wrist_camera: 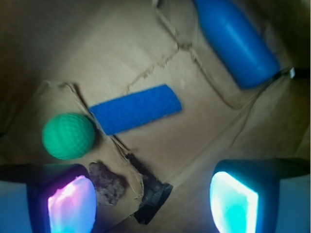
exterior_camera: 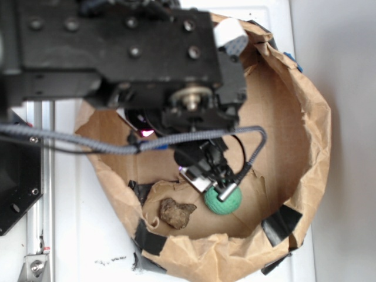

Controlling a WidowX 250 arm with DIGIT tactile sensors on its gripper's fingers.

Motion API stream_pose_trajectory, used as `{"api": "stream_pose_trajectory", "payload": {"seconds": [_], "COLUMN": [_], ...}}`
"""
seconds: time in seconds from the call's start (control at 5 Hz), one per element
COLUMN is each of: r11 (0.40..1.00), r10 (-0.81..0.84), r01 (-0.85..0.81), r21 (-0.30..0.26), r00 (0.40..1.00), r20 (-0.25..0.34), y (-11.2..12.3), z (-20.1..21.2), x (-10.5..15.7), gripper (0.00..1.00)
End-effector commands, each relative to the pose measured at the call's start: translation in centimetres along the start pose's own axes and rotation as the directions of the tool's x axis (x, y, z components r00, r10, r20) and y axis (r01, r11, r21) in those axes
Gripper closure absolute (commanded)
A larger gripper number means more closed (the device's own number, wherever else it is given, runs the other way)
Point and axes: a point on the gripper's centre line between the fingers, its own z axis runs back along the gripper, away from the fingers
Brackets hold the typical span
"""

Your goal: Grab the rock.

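No text, label, brand, number or sign can be read in either view.

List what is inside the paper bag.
Inside the paper bag: rock, green ball, blue strip, blue bottle. In the exterior view, the arm hides strip and bottle.

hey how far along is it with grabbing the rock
Done: the gripper is down inside the paper bin, open. In hand: nothing; the rock lies free beside one finger, near the green ball. Left: centre the open fingers over the rock, close and lift.
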Motion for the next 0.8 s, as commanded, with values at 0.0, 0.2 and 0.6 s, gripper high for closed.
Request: {"api": "stream_pose_trajectory", "payload": {"seconds": [0.0, 0.2, 0.6], "r11": [0.997, 0.996, 0.997], "r10": [-0.014, -0.024, -0.067], "r01": [0.009, 0.017, 0.064], "r21": [-0.076, -0.084, -0.052], "r00": [0.998, 0.996, 0.996], "r20": [-0.067, -0.089, -0.061], "y": [-0.1, -0.3, -0.6], "z": [0.0, 0.0, 0.0], "x": [-1.9, -2.3, -3.1], "gripper": [0.00, 0.00, 0.00]}}
